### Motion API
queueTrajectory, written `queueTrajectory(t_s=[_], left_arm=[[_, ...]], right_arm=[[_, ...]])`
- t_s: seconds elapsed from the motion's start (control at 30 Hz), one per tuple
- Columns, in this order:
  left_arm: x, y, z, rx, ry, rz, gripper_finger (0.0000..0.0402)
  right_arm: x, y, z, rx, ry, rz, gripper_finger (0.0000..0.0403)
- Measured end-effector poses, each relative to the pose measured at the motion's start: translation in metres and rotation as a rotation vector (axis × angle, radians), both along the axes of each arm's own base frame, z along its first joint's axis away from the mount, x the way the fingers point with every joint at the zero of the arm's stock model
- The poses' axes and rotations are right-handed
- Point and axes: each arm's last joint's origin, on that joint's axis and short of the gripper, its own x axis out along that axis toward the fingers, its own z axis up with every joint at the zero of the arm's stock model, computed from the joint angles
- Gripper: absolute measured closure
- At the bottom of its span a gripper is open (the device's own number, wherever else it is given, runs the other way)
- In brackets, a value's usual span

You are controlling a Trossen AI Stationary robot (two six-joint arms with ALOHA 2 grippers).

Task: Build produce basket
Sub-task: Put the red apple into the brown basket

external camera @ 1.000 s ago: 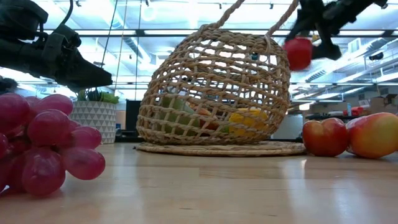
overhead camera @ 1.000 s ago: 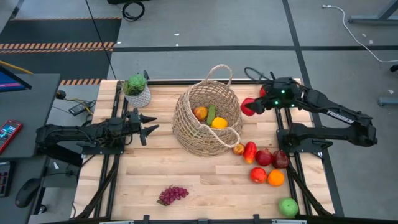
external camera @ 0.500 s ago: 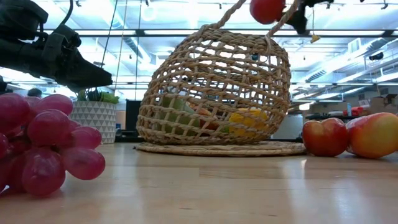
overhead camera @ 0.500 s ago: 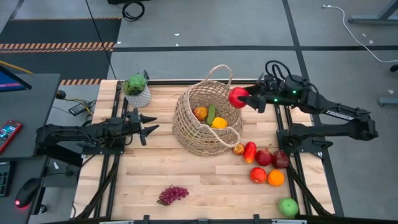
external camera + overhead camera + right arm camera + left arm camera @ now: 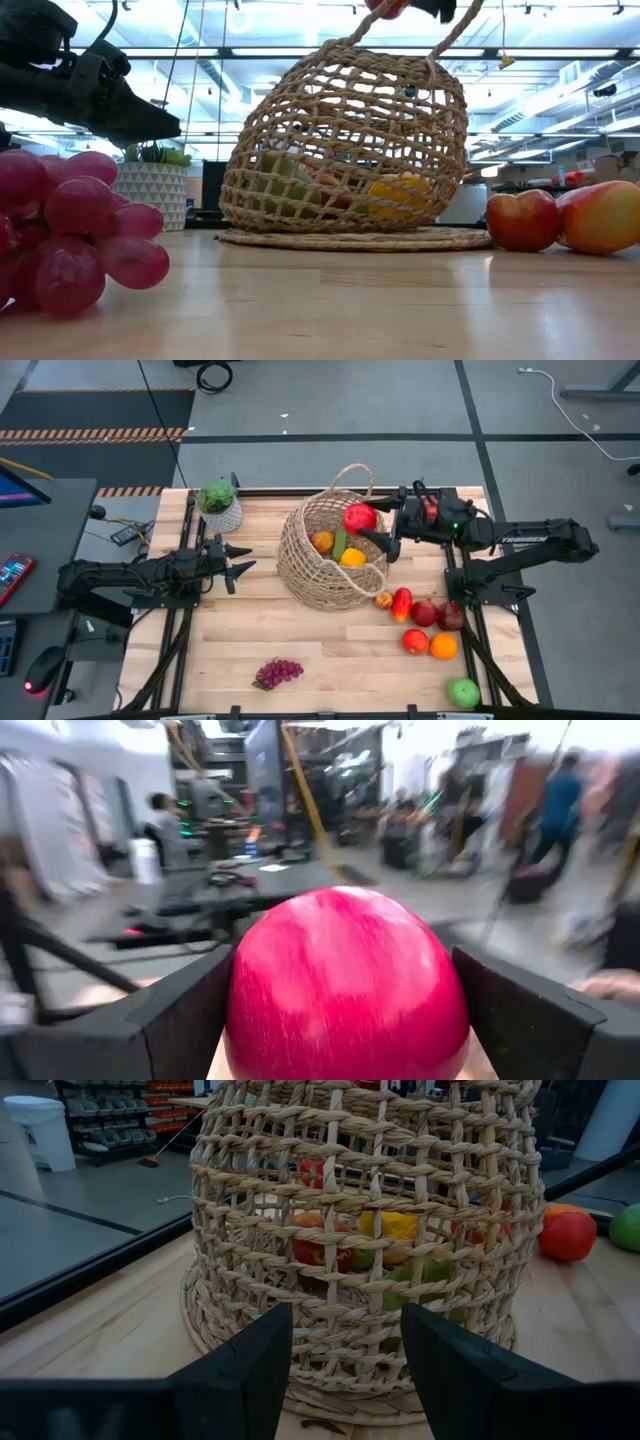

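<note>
- The right gripper [image 5: 372, 526] is clamped on a red apple [image 5: 359, 518], one finger on either side, jaws spread wide around it; the right wrist view shows the apple [image 5: 346, 983] filling the gap between both dark fingers [image 5: 180, 1010].
- Gripper and apple hang above the right part of the basket's [image 5: 300, 560] open mouth, just inside its rim.
- In the basket lie an orange-red fruit [image 5: 322, 542], a green cucumber [image 5: 339, 543] and a yellow pepper [image 5: 352, 557].
- The left gripper [image 5: 243, 562] waits left of the basket, partly open and empty, pointing at the weave [image 5: 330, 1280].
- On the table to the right of the basket sits a cluster of red fruit [image 5: 425, 612], with an orange [image 5: 443, 646] and a green apple [image 5: 463, 692] nearer the front edge; the grape bunch [image 5: 277, 673] lies apart at the front.
- In the low view the held apple [image 5: 385, 6] is cut off by the upper edge, and the weave hides most of the basket's contents.
- The room behind the apple is too blurred to read.
</note>
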Motion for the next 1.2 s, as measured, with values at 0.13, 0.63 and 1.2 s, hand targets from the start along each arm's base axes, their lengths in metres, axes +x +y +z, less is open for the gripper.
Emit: queueTrajectory(t_s=[0.13, 0.63, 1.2], left_arm=[[0.0, 0.0, 0.0, 0.0, 0.001, 0.0, 0.0206], [0.0, 0.0, 0.0, 0.0, 0.001, 0.0, 0.0208], [0.0, 0.0, 0.0, 0.0, 0.0, 0.0, 0.0206]], right_arm=[[0.004, 0.012, 0.001, -0.161, 0.018, -0.098, 0.0034], [0.039, 0.061, -0.015, -0.567, 0.266, -0.486, 0.0034], [0.104, 0.097, -0.005, -0.936, 0.632, -0.654, 0.0034]])
